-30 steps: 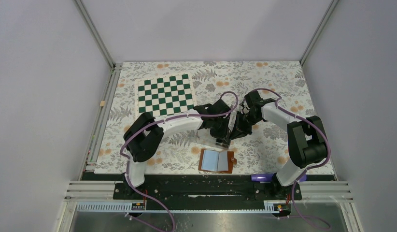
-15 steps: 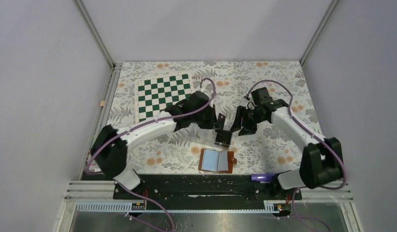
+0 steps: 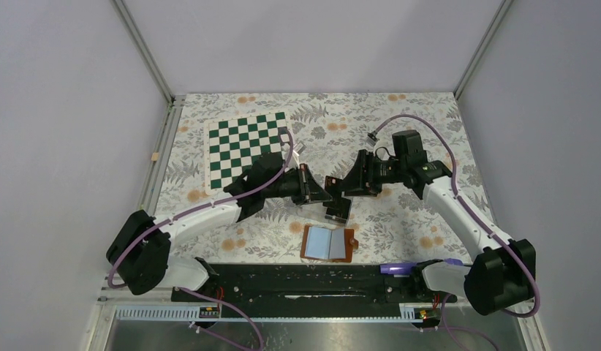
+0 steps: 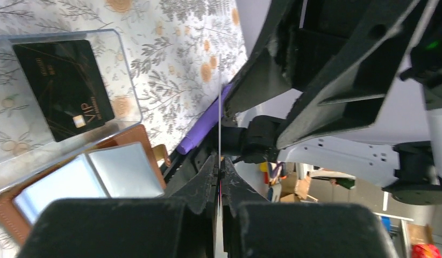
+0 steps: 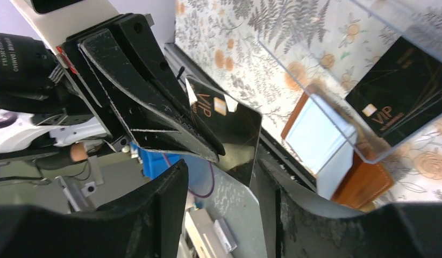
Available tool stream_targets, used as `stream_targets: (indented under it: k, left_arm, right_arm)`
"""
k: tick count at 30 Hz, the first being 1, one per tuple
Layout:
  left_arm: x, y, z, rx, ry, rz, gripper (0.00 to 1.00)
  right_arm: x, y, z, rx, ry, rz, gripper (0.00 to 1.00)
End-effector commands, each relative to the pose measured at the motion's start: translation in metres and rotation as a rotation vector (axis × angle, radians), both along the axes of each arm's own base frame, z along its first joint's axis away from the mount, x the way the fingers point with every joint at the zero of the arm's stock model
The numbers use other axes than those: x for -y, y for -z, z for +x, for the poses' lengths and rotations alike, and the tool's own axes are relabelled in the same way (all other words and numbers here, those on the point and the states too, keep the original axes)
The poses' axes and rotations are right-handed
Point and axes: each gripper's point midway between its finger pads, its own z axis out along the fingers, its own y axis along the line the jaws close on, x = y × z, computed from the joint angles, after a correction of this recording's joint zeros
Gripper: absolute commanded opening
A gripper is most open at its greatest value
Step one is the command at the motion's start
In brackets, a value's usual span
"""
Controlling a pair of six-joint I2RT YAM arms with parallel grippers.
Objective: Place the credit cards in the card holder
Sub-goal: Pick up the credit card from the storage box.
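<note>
My left gripper (image 3: 319, 192) is shut on a black credit card (image 3: 332, 183), held on edge in the air; in the left wrist view the card (image 4: 219, 102) shows edge-on between the closed fingers (image 4: 202, 180). My right gripper (image 3: 350, 184) faces it, open, its fingers (image 5: 154, 215) beside the card's free end (image 5: 232, 126), which bears a gold VIP mark. A second black card (image 4: 65, 88) lies in the clear plastic box (image 3: 338, 211). The brown card holder (image 3: 329, 243) lies open below, its pale blue sleeves (image 4: 119, 172) up.
A green-and-white chessboard (image 3: 250, 142) lies at the back left of the floral table. A purple object (image 3: 400, 268) lies at the front edge by the right arm's base. Grey walls close in both sides.
Both grippers have lifted off the clear box. The left one has risen with a card; the right one has risen too, facing it.
</note>
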Motion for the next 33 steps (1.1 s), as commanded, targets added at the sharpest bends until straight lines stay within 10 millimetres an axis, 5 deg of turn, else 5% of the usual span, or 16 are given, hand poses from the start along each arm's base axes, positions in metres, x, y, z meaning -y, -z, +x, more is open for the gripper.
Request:
stream_targets:
  k: [1,19,33]
  left_arm:
    - [0.005,-0.065,-0.009,0.084,0.04,-0.244,0.0]
    - [0.006,-0.065,-0.013,0.063,0.058,-0.277,0.0]
    - [0.004,-0.052,-0.016,0.048,0.061,-0.254,0.0]
  right_arm:
    - [-0.01,-0.019,-0.006,-0.001,-0.055,0.122,0.55]
    - [-0.024,-0.043,0.002,0.017,-0.061,0.349,0.28]
    - [-0.02,-0.062,-0.002,0.024,-0.111,0.449,0.31]
